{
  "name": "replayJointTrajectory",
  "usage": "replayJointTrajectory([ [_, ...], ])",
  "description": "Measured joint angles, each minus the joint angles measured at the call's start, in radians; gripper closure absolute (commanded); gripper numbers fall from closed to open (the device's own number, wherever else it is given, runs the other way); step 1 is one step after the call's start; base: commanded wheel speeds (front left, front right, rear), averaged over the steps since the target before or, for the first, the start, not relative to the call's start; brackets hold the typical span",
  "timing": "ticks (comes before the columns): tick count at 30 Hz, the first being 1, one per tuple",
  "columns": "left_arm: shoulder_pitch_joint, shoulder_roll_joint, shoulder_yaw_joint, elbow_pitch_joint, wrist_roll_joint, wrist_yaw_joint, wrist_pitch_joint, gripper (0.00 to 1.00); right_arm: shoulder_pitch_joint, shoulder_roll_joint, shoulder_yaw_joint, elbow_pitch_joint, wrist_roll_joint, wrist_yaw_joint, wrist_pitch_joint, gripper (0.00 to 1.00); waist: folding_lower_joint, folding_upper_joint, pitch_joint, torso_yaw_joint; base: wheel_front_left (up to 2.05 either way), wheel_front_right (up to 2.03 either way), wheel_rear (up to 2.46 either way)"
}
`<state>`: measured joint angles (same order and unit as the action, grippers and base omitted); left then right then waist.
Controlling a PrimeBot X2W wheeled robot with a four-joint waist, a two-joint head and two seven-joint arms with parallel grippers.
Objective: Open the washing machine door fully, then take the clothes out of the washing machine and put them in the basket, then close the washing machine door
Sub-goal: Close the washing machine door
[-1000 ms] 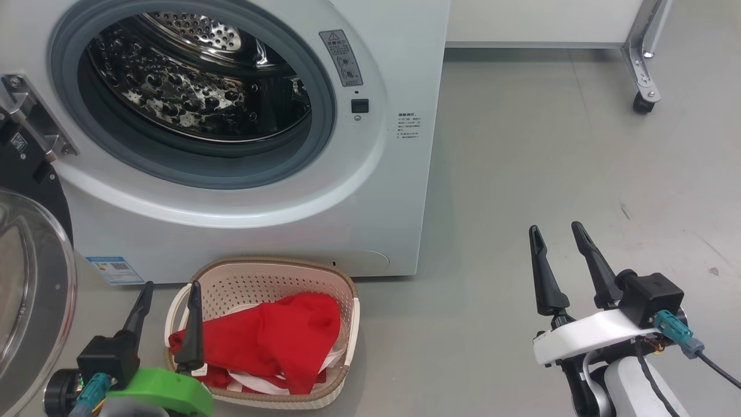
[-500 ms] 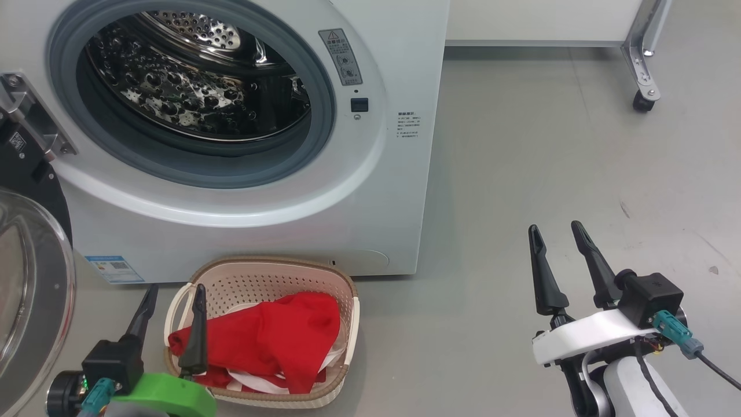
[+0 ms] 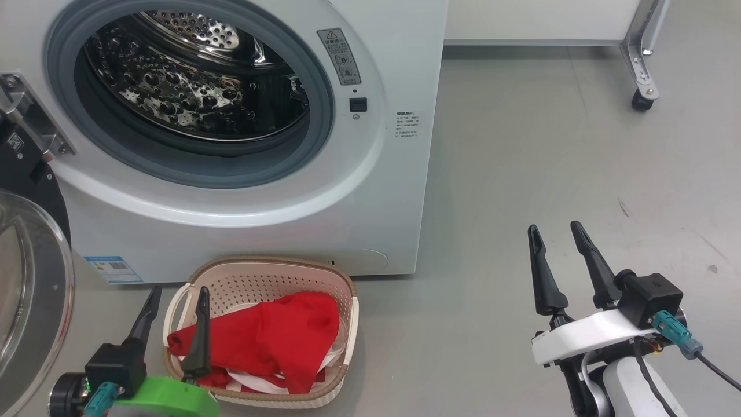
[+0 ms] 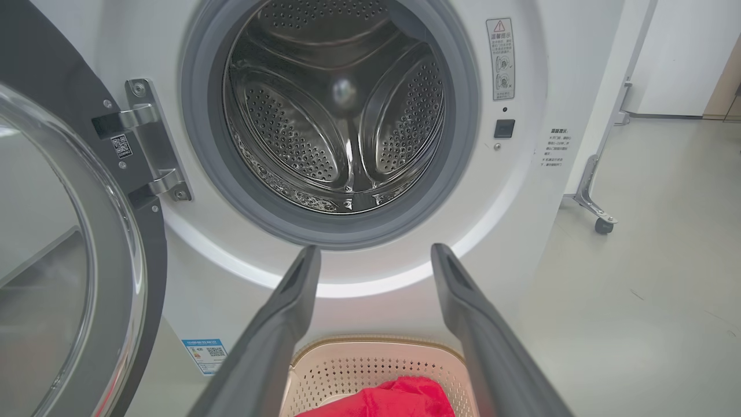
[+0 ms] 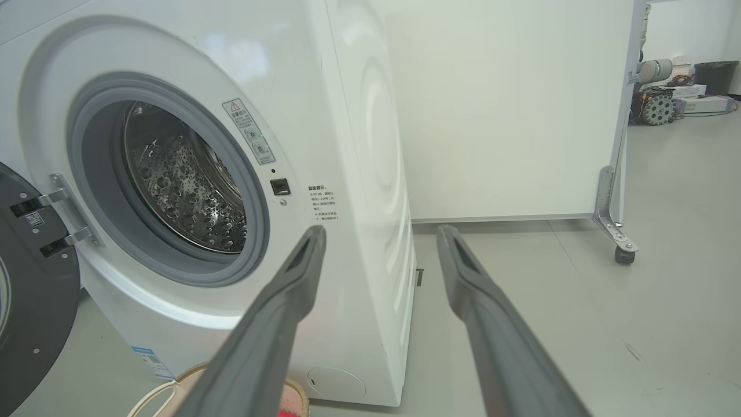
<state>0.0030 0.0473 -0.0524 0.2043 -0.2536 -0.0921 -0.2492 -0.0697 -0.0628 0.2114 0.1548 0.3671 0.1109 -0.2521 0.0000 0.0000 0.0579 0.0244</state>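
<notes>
The white washing machine [image 3: 370,191] stands with its steel drum [image 3: 191,81] bare of clothes, as the left wrist view also shows [image 4: 341,110]. Its black door with the glass window [image 3: 29,289] hangs swung out at the far left [image 4: 63,249]. On the floor before the machine sits the cream basket [image 3: 347,289] holding the red clothes [image 3: 272,341]. My left gripper [image 3: 178,294] is open, its fingers over the basket's left end, nothing between them. My right gripper [image 3: 554,227] is open and empty over bare floor to the right.
A white partition on a metal leg with a caster [image 3: 641,101] stands at the back right. Grey floor [image 3: 550,150] stretches right of the machine. A blue label [image 3: 113,269] marks the machine's lower left corner.
My left gripper has barely moved. The right gripper, the basket and the clothes have stayed put.
</notes>
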Motion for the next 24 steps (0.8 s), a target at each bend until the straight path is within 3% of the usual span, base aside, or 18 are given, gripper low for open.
replayJointTrajectory([
  [12, 0.003, 0.000, -0.007, -0.010, -0.001, 0.008, 0.000, 0.00, 0.001, 0.001, -0.002, 0.000, -0.003, 0.001, 0.000, 0.00, 0.0000, 0.0000, 0.001, 0.000, -0.14, 0.18, -0.03],
  [24, 0.008, -0.001, -0.034, -0.011, 0.000, 0.010, 0.000, 0.00, 0.002, 0.001, 0.000, 0.002, -0.009, 0.001, 0.000, 0.00, 0.0000, 0.0001, -0.003, 0.007, -0.65, 0.65, 0.00],
])
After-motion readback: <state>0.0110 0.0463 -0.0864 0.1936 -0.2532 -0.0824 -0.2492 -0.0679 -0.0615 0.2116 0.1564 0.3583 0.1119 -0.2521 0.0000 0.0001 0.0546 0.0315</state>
